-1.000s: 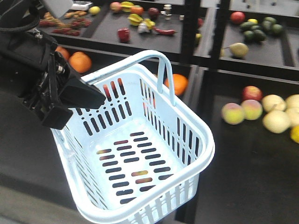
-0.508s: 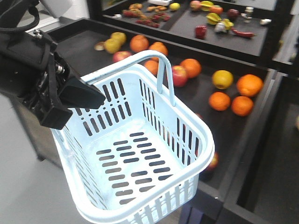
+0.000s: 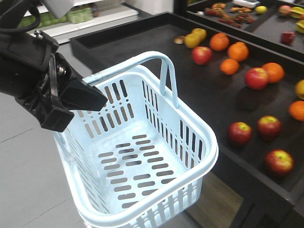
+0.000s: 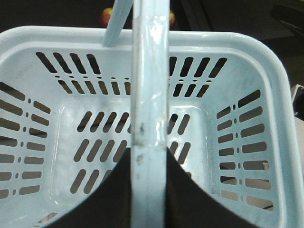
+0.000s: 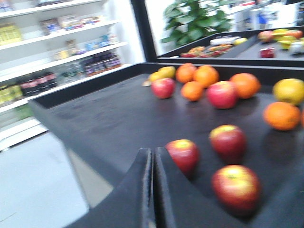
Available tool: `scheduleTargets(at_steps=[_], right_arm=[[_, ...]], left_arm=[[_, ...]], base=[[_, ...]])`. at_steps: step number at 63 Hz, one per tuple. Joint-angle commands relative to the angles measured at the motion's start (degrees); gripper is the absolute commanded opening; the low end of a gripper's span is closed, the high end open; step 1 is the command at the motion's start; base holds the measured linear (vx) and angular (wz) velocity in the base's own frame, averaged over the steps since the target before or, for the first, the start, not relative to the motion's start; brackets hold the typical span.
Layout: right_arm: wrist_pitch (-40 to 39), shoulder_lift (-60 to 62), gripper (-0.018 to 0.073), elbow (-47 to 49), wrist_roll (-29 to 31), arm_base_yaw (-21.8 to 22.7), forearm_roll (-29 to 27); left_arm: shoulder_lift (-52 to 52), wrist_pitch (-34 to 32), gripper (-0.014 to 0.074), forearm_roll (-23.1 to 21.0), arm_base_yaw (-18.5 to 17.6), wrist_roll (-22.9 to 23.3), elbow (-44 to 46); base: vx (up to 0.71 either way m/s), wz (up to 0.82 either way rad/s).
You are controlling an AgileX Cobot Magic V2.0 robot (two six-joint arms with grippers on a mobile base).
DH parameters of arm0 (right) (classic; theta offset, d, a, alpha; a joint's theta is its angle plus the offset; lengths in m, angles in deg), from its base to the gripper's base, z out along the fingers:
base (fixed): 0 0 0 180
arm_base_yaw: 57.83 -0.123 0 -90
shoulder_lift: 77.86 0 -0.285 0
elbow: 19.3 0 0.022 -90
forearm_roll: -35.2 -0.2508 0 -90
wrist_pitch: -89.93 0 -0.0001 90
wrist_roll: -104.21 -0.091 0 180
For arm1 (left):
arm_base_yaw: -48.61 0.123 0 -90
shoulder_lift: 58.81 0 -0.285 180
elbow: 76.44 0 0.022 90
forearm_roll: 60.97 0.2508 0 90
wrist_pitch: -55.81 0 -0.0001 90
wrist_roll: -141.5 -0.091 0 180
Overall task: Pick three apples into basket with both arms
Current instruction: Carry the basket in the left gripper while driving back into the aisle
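Tool of the left arm [image 4: 148, 153] grips the pale-blue slotted plastic basket [image 3: 212, 152] by its handle [image 4: 149, 71], upright for round red apples [image 3: 240, 133] beside it; right tool [image 5: 152, 151] closed, empty.

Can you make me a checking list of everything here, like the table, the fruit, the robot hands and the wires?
Surface: black raised-rim display table, fruit scattered over it.
Job's things: pale blue slotted plastic basket, empty, held up beside the table; three dark red apples on the table nearest it, not touching each other.
Clutter: orange citrus fruits, two more red apples, yellow fruit.
Grippers: left black gripper shut on the basket's loop handle; right black gripper shut, empty.
Cables: black cable looping above the left gripper.
Surroundings: stocked shop shelves, green plant, grey floor.
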Motion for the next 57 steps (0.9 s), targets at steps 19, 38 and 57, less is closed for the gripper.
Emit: scheduleTargets(at_steps=[19, 38, 57], right_arm=[[-3.90, 0.66, -0.0004, -0.69, 0.01, 0.24, 0.66], [-3.90, 0.66, -0.0004, -0.69, 0.01, 0.24, 0.66], [-3.90, 0.66, -0.0004, -0.69, 0.01, 0.24, 0.66]], left_arm=[[-1.88, -3.49, -0.0006, -2.74, -0.24, 0.31, 1.74], [-1.88, -3.49, -0.0006, -2.74, -0.24, 0.31, 1.74], [-1.88, -3.49, -0.0006, -2.74, -0.24, 0.31, 1.74]], base=[[-0.15, 0.58], [-0.15, 0.57], [-0.14, 0.55]])
